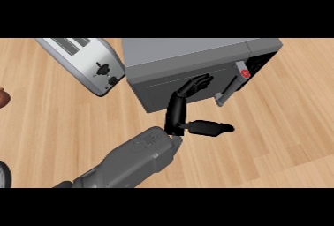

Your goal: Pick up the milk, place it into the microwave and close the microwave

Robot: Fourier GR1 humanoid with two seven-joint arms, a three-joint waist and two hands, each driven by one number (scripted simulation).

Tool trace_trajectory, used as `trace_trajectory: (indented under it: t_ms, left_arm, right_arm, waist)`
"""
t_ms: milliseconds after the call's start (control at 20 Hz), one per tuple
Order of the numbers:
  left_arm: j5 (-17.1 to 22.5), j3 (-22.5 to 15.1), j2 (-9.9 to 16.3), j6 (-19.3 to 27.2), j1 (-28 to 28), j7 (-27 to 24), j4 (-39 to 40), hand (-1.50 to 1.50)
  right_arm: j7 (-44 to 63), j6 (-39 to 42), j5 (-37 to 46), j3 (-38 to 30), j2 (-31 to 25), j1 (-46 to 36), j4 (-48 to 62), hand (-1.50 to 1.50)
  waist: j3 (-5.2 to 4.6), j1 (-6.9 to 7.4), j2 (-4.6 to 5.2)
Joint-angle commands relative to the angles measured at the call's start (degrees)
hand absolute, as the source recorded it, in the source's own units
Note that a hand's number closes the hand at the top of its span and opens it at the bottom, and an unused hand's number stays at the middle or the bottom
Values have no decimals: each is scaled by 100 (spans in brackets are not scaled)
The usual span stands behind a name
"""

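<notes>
The grey microwave (195, 55) stands at the back centre-right, its front turned toward me. My left hand (177, 110) reaches up from a forearm that enters at the lower left. Its straight fingers (198, 84) lie against the microwave door (163, 90), left of the door handle (225, 92), and the thumb (210, 128) sticks out to the right. The hand holds nothing. The door looks shut or very nearly shut against the body. A red button (245, 73) shows on the dark panel at the right. No milk is visible, and my right hand does not show.
A silver toaster (85, 62) lies at an angle at the back left, close to the microwave's left side. A brown object (3, 98) peeks in at the left edge and a dark round rim (4, 174) at the lower left. Bare wooden counter (274, 132) lies to the right.
</notes>
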Motion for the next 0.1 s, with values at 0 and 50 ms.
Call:
trace_trajectory:
  t_ms: [0, 50]
  left_arm:
    - [224, 409, 3, 124, -395, 64, 523, -150]
    - [226, 405, 3, 129, -403, 26, 556, -150]
  right_arm:
    - [41, 159, -257, -92, -108, -151, 278, -150]
    - [78, 196, -279, -101, -171, -198, 316, -150]
  waist:
    - [-2, -60, 56]
    - [-7, -40, 44]
